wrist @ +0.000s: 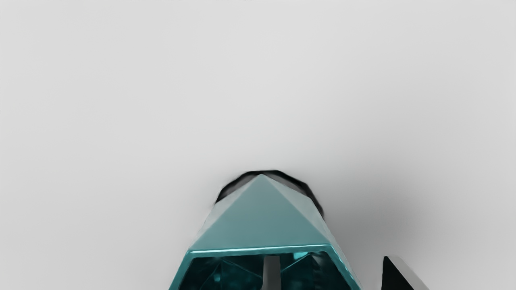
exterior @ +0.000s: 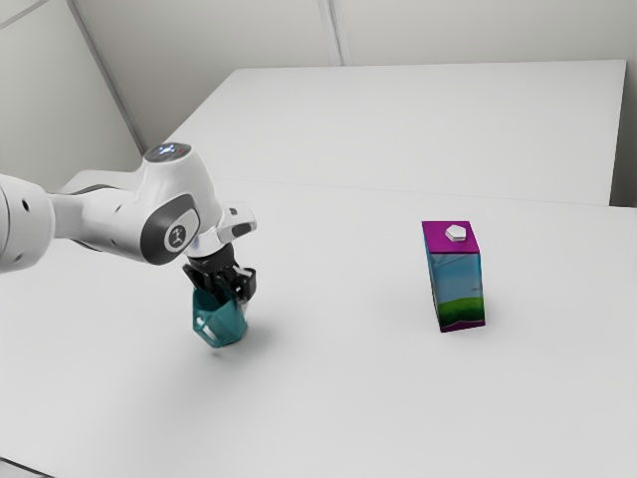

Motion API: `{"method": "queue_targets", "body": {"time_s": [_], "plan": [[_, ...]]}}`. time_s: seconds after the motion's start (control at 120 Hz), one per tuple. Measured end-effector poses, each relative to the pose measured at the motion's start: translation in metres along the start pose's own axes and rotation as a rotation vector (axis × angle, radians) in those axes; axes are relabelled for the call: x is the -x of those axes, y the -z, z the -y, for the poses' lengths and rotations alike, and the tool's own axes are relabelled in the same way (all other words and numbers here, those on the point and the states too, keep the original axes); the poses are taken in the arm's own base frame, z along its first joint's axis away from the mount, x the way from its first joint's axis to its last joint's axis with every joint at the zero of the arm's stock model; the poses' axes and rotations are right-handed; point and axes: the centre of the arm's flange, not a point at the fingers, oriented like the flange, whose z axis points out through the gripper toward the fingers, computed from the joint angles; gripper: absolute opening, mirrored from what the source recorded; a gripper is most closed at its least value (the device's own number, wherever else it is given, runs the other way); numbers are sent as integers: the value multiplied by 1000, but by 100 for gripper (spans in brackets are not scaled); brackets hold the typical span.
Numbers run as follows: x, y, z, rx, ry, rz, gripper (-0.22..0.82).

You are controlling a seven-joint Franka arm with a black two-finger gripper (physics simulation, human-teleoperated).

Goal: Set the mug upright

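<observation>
In the exterior view, the black gripper [exterior: 230, 290] points down at the teal mug [exterior: 227, 325], overlapping its upper part. The mug's mouth faces up toward the hand; whether its base rests flat on the table is unclear. The wrist view looks into the open end of the faceted mug [wrist: 261, 221], with a dark round edge at its far end. There the gripper [wrist: 328, 272] is open astride the mug's wall: one grey finger [wrist: 271, 274] is inside the mouth, the other black finger [wrist: 397, 276] outside, a gap between it and the wall.
A carton with a purple top and a white cap [exterior: 458, 279] stands on the white table [exterior: 338, 398], well toward the exterior view's right from the mug. A white raised surface or panel [exterior: 418, 119] lies behind, and pale walls enclose the scene.
</observation>
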Motion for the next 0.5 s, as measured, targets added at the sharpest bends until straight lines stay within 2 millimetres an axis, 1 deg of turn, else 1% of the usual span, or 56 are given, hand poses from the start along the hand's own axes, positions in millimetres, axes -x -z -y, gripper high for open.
{"method": "queue_targets", "body": {"time_s": [0.058, 0.125, 0.275, 0.4, 0.5], "plan": [[-1, 3, 0, 1, 1, -7, 30], [-2, 7, 0, 1, 2, -17, 37], [-4, 25, 1, -2, 4, -57, 48], [-8, 52, -1, -5, 2, -104, 53], [-25, 92, -8, -2, -6, -139, 55]]}}
